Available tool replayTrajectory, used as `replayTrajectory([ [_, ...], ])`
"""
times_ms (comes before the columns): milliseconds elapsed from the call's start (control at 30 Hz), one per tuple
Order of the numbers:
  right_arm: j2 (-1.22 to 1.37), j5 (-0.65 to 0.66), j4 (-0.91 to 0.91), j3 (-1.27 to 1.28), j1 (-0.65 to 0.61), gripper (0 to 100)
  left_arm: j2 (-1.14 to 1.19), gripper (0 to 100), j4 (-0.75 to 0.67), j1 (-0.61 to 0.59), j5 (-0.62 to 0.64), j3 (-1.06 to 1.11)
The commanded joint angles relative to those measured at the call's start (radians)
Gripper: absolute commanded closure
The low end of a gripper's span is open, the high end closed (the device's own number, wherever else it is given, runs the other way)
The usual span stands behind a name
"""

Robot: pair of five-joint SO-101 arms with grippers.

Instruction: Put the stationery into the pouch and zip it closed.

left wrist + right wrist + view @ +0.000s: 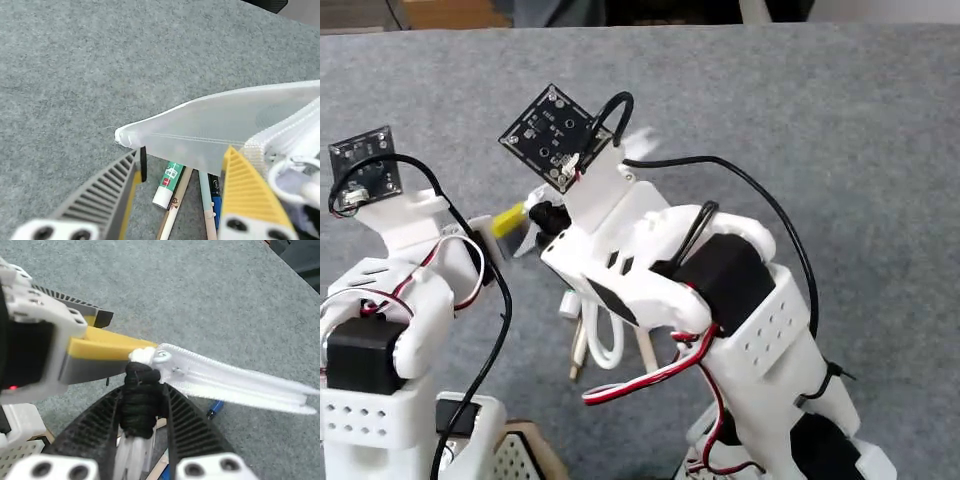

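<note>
The pouch point(235, 385) appears raised off the table point(70, 75). Its long axis runs sideways across the front of the right gripper's fingertips, away from both arms, and the zipper point(200, 371) follows that axis along one long edge. A bundled white cable with a black wrap sits at the pouch end nearest the arms. The right gripper is clamped on it, one black finger on each side. The left gripper point(185, 154) meets the same end from the opposite side. Its jaws stand apart, with the pouch corner between them and the zipper end against the yellow finger point(245, 192). The ribbed finger point(112, 187) is clear of the fabric. The stationery point(169, 184) lies on the table beneath the pouch, between the left gripper's fingers and closer to its palm than the pouch. Whether the far ends enter the pouch cannot be told. The right arm is judged the nearer for any zipper travel, which must follow the long axis sideways across the front of its fingertips, while the left gripper needs a firm hold on the end to resist that pull.
</note>
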Motion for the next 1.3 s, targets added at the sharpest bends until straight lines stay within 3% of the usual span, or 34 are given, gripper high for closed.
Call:
replayTrajectory([
  [0, 0.001, -0.008, -0.003, -0.050, -0.012, 98.6, -0.012, 74, 0.020, 0.012, 0.005, -0.071],
  [667, -0.007, -0.006, -0.003, -0.054, 0.052, 98.6, -0.012, 74, 0.054, 0.012, 0.003, -0.125],
  [867, -0.001, -0.008, -0.017, -0.051, 0.130, 98.6, -0.012, 74, 0.055, 0.012, 0.003, -0.173],
  [1267, -0.001, -0.008, -0.017, -0.051, 0.133, 98.6, -0.011, 74, 0.038, 0.022, 0.006, -0.090],
])
